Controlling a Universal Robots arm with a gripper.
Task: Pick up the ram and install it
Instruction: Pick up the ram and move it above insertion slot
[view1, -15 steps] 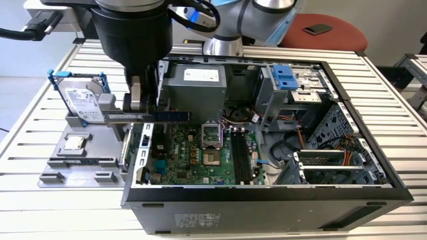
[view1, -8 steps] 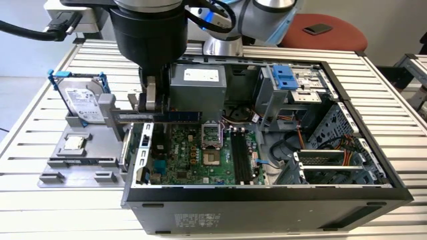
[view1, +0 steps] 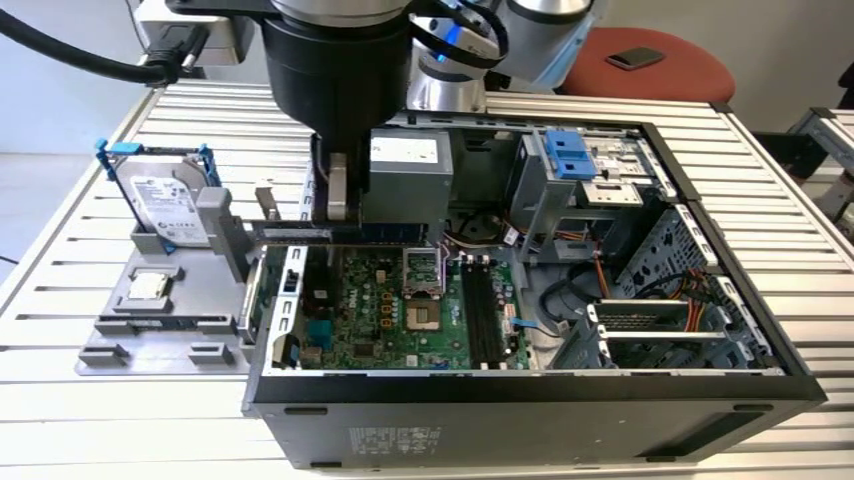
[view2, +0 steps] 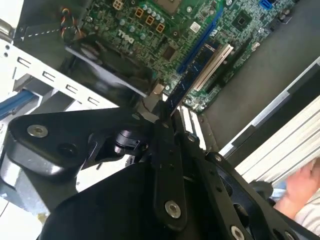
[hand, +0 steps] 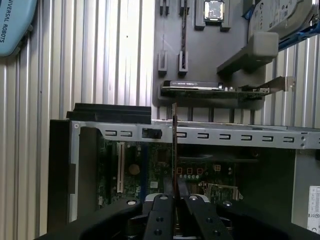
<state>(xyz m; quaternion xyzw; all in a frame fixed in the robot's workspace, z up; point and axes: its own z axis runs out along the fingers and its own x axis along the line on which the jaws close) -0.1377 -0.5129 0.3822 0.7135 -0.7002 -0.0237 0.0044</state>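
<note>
My gripper (view1: 344, 215) hangs over the open computer case (view1: 534, 385), near its wall on the exterior view's left, and is shut on the ram (view1: 394, 231). The ram is a thin dark strip held above the green motherboard (view1: 380, 310). In the second wrist view the ram (view2: 192, 75) sticks out from between the black fingers (view2: 165, 150) over the board. In the first wrist view the ram (hand: 174, 150) shows edge-on as a thin line rising from the gripper (hand: 174, 192). The black memory slots (view1: 477, 305) lie further toward the exterior view's right, apart from the ram.
A grey fixture (view1: 160, 320) beside the case holds a silver hard drive in a blue frame (view1: 167, 205), a processor chip (view1: 147, 288) and an expansion card (hand: 215, 89). Drive bays and cables (view1: 601, 250) crowd the case's other half. A person's hand (view2: 300, 185) shows beyond the case.
</note>
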